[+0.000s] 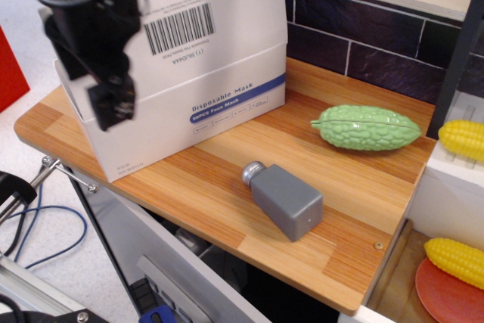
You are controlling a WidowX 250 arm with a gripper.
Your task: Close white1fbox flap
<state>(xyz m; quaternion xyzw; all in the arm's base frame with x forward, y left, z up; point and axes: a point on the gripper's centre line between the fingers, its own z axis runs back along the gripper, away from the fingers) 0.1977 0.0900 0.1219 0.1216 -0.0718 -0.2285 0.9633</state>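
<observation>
**Entry: white1fbox, flap raised — hazards and clearances**

Item: the white1fbox (189, 115) stands at the left end of the worktop (363, 187), its near corner close to the front-left edge. The flap (204, 17) stands up, barcode face towards you, hinged along the box's top front edge.

Hand: the hand (106, 104) hangs blurred at the box's left end, in front of its side. You cannot tell whether its fingers are spread or closed; nothing appears gripped.

Hazards, in my judgement:
- Push the flap low or sideways and you will likely slide the light carton rather than fold the panel; leftward or forward travel takes it off the edge.
- Press from the barcode side only; pressing from behind opens it further.
- A hard downward sweep may crease the thin card.

Clearances: open worktop lies right of the box. The grey bottle (286, 200) and green gourd (368, 128) sit well apart from it. The dark tiled wall (378, 35) stands behind, limiting backward room.
</observation>
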